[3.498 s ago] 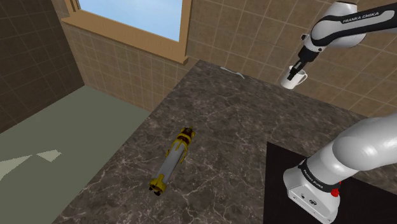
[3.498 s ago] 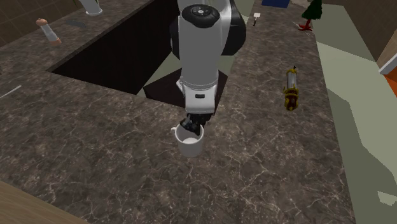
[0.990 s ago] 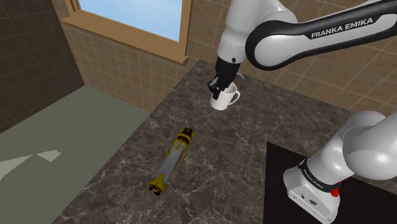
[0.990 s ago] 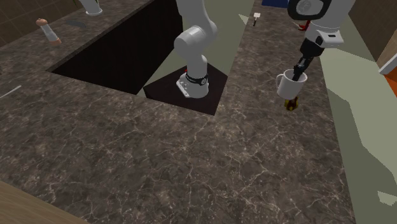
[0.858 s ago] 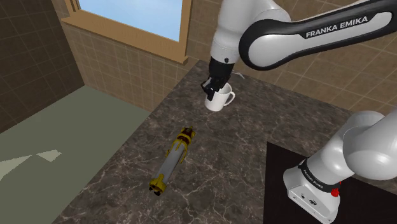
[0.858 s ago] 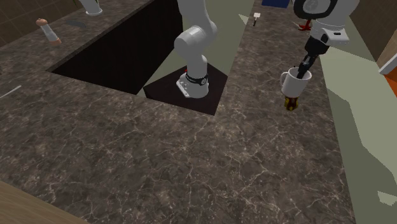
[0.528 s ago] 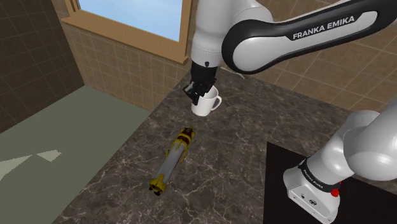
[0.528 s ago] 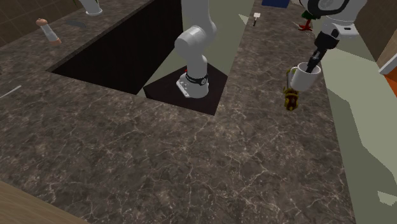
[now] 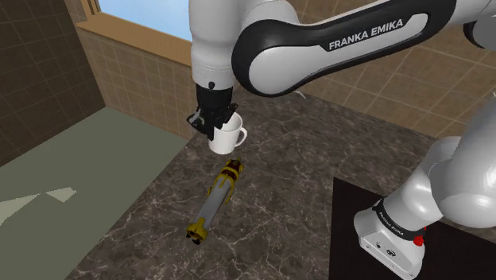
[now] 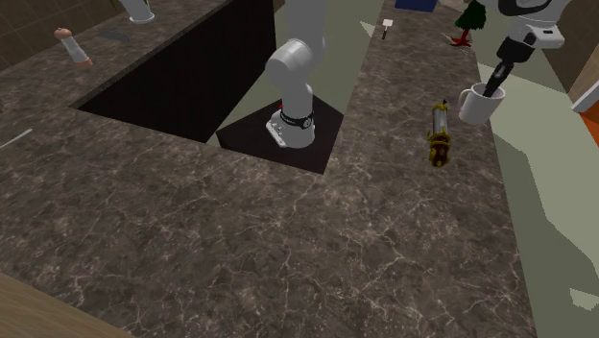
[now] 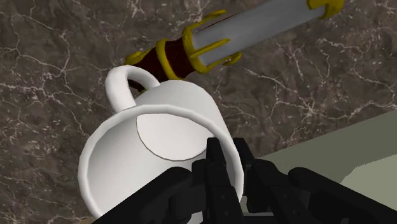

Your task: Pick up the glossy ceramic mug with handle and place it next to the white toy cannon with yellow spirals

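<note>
Counter: dark veined marble [image 9: 302, 159], running right up to the wall.
Wall: tan tiles [image 9: 143, 83] above the counter's far edge.
Window: wooden sill [image 9: 135, 38], blue daylight.
Floor: grey-green [image 9: 79, 159], beyond the counter's side edge.

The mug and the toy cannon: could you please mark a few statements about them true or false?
1. The pincer is shut on the white mug's rim. True.
2. The toy cannon lies flat on the counter. True.
3. The mug stands on the counter. False: it hangs in the air above it, held by the pincer.
4. The cannon is blue. False: its barrel is pale grey with yellow bands.
</note>
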Available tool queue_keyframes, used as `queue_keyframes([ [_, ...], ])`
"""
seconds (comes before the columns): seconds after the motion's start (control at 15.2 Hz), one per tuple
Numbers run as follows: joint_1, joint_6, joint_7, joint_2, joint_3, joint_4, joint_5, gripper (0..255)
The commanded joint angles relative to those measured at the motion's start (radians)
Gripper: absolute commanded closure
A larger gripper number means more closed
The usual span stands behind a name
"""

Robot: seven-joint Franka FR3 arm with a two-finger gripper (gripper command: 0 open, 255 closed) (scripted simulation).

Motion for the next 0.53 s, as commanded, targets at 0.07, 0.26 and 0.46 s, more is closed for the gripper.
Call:
queue_keyframes([
  [0.07,0.054,-0.053,0.067,0.116,0.010,0.150,-0.051,255],
  [0.26,0.116,-0.113,0.118,0.229,0.011,0.307,-0.094,255],
  [0.46,0.189,-0.186,0.156,0.352,0.005,0.493,-0.134,255],
])
